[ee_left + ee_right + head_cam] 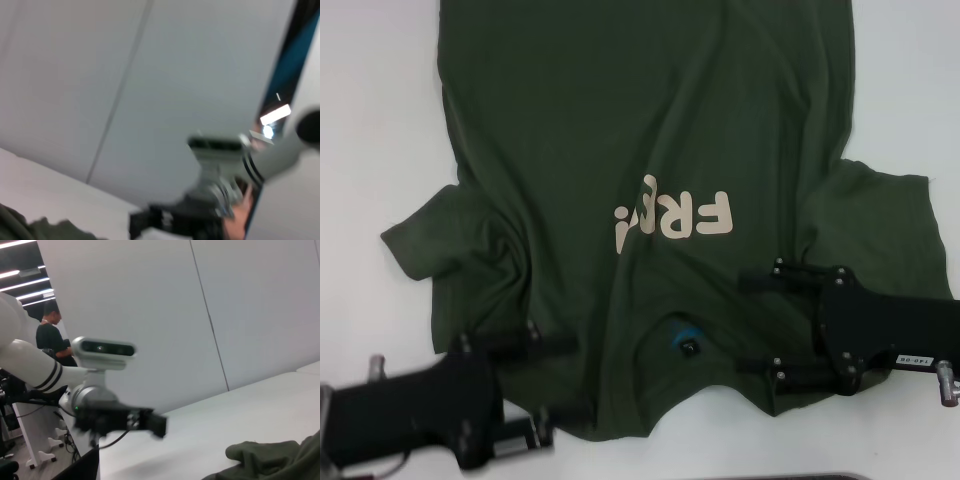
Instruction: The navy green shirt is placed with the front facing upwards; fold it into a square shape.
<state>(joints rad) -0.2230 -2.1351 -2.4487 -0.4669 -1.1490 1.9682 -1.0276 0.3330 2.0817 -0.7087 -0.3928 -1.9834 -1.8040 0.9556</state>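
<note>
Shirt [650, 170] spread front-up on white table [370, 130], rumpled around the collar, letters [675, 218] showing, no fold made yet; whole square fold left to do, by the look of it. Left gripper [552, 378] part open at collar edge, left of blue collar mark [682, 337]. Right gripper [758, 326] spread over cloth just right of mark

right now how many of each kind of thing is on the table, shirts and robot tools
shirts: 1, the navy green shirt, front up with its cream lettering showing
robot tools: 2, the left tool part open and the right tool open, both at the shirt's collar end
total: 3
</note>
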